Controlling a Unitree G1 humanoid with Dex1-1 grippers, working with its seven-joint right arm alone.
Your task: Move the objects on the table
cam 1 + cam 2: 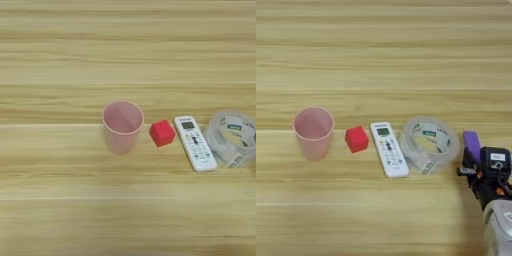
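A small red cube [162, 133] lies on the wooden table [60, 210], just right of a pink cup. To the cube's right a slim white remote control [194, 143] with a small screen lies lengthwise, screen end away from me. A wide roll of clear tape [429, 143] rests flat beside the remote, touching or nearly touching it. My right gripper [477, 159] shows only in the right eye view, low at the right edge, just right of the tape roll and apart from it. It holds nothing that I can see.
An upright, empty pink plastic cup [122, 125] stands left of the cube. A purple piece [472, 142] sits at the top of the gripper's black body. The silver forearm [498, 227] enters from the bottom right corner.
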